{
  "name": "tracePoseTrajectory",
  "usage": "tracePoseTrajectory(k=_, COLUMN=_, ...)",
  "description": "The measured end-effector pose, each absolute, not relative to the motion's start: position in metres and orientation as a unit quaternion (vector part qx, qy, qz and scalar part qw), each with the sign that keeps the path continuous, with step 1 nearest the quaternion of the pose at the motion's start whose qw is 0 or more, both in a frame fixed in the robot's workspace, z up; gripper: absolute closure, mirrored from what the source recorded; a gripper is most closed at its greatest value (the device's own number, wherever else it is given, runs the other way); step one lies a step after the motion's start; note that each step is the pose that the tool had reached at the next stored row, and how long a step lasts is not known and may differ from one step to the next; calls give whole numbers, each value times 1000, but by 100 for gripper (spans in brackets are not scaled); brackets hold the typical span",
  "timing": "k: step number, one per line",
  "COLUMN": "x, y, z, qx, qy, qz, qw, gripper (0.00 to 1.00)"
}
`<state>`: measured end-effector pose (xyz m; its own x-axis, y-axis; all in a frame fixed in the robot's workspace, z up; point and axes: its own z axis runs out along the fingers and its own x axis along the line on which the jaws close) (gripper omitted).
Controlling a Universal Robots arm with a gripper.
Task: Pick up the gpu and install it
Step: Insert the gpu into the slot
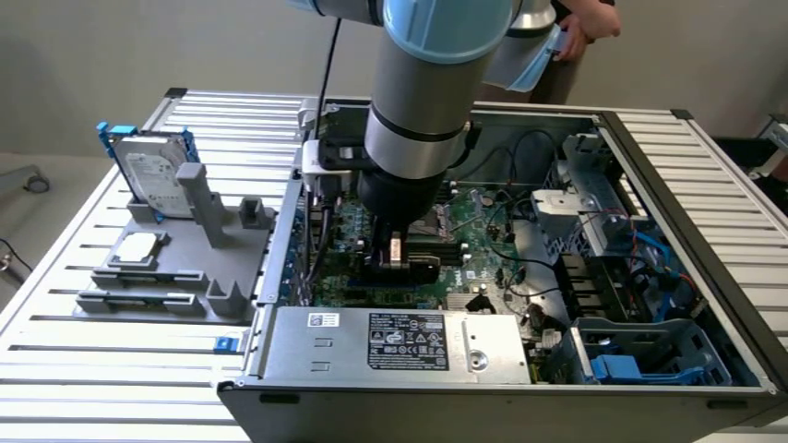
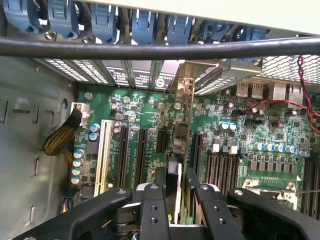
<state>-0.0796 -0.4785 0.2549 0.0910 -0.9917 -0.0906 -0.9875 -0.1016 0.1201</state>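
Gripper (image 2: 175, 192) fingers (image 2: 152, 212) are seen closed narrowly upon the gpu (image 2: 180, 140), which is held edge-on between them, just above the green motherboard (image 2: 240, 145). Its lower edge is hidden behind the fingers, so contact with the motherboard cannot be judged.

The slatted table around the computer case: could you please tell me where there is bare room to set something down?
Bare slats of the table lie between the grey fixture and the table's near edge, and on the exterior view's right of the case. Inside it is crowded: the gripper holds the gpu over the motherboard.
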Motion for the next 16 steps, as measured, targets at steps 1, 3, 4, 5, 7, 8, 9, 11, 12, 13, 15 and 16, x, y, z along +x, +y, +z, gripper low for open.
tracePoseTrajectory(k=1, x=-80, y=-478, z=255, qx=738, qy=-670, qz=-74, qw=14, gripper=74)
tracePoseTrajectory(k=3, x=-80, y=-478, z=255, qx=738, qy=-670, qz=-75, qw=15, gripper=74)
tracePoseTrajectory(k=4, x=-79, y=-478, z=255, qx=738, qy=-670, qz=-75, qw=15, gripper=74)
tracePoseTrajectory(k=5, x=-79, y=-478, z=255, qx=738, qy=-670, qz=-75, qw=15, gripper=74)
tracePoseTrajectory(k=7, x=-79, y=-478, z=255, qx=738, qy=-670, qz=-75, qw=15, gripper=74)
tracePoseTrajectory(k=8, x=-80, y=-478, z=255, qx=738, qy=-670, qz=-75, qw=15, gripper=74)
tracePoseTrajectory(k=9, x=-80, y=-478, z=255, qx=738, qy=-670, qz=-75, qw=15, gripper=74)
tracePoseTrajectory(k=11, x=-80, y=-478, z=255, qx=738, qy=-670, qz=-75, qw=15, gripper=73)
tracePoseTrajectory(k=12, x=-80, y=-478, z=255, qx=738, qy=-670, qz=-75, qw=15, gripper=73)
tracePoseTrajectory(k=13, x=-80, y=-478, z=255, qx=738, qy=-670, qz=-75, qw=15, gripper=73)
tracePoseTrajectory(k=15, x=-80, y=-478, z=255, qx=738, qy=-670, qz=-75, qw=15, gripper=63)
tracePoseTrajectory(k=16, x=-80, y=-478, z=255, qx=738, qy=-670, qz=-75, qw=15, gripper=63)
